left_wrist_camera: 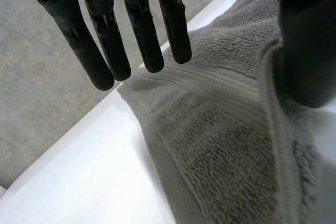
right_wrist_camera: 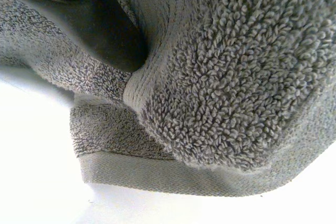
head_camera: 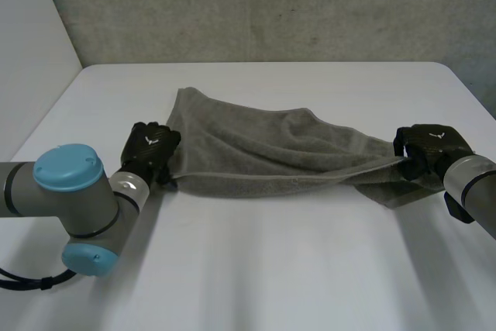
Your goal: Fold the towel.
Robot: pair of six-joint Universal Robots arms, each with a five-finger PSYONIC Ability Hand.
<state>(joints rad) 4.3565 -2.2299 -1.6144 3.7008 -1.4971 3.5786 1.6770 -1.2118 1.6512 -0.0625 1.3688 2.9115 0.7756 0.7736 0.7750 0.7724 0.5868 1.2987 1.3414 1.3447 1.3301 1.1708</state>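
**Towel stretched between two hands, bare table all round**

The grey towel (head_camera: 263,153) lies crosswise on the white table (head_camera: 271,269), its near long edge running in an almost straight line from one hand to the other. Its far edge slopes from a far-left corner down toward the right end, so the cloth narrows rightward.

The left hand (head_camera: 151,145) sits at the towel's left short edge, by the near corner. In the left wrist view its fingers (left_wrist_camera: 107,40) are straight and spread, tips over the hem, well apart from the thumb (left_wrist_camera: 310,51), which rests against a raised fold – an open hand, not a pinch.

The right hand (head_camera: 430,145) is at the towel's right end. In the right wrist view the cloth is bunched thickly into the palm against one black finger or thumb (right_wrist_camera: 89,19), so this hand grips the towel. A folded hem hangs below it, just above the table.

A wide bare strip of table lies between the towel's near edge and the arms, and another beyond the far edge – ending at the grey wall (head_camera: 256,5).
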